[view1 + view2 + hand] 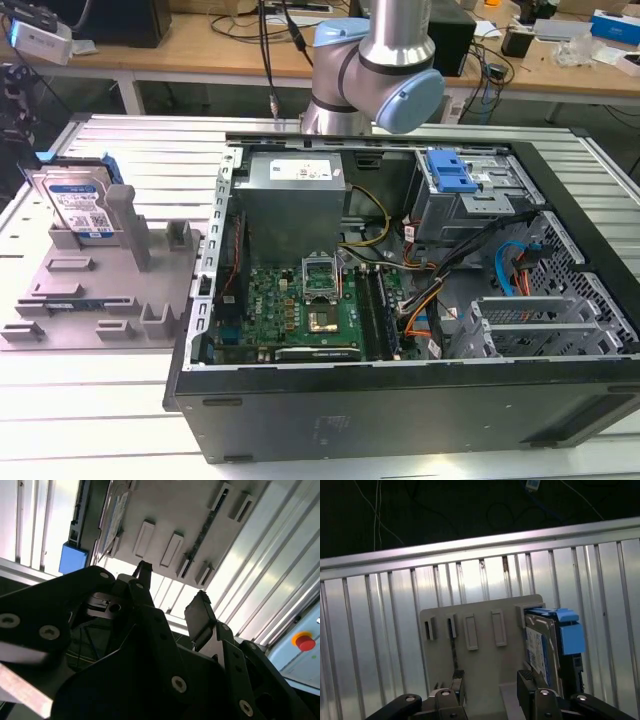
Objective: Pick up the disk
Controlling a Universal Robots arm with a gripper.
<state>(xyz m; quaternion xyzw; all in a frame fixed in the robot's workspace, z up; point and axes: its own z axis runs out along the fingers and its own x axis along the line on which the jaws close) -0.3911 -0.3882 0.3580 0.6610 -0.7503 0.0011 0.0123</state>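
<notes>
Nothing has been picked up yet, as far as I can see. In the exterior view the disk (78, 205) stands on edge in a slot of the grey fixture tray (100, 300), label facing out and blue side rails showing. It is at about nine o'clock from the open computer case (400, 400), on the exterior view's left, and the tray lies flat on the slatted metal table (100, 430). The arm (375, 60) rises at about twelve o'clock from the case, behind its far wall. In the first wrist view the gripper (491, 690) looks down on the tray. Its two black fingers (456, 685) are spread apart with bare tray showing in the gap and nothing held between them. The disk appears just off to one side of that gap rather than inside it, and I'd judge it to be well below the fingertips, with no contact anywhere. The second wrist view shows the same released jaws against the tray and table. So the approach looks partly made: the tool is over the tray and roughly near the drive, but lining up, closing on it and lifting it out of the slot are all left to do.
</notes>
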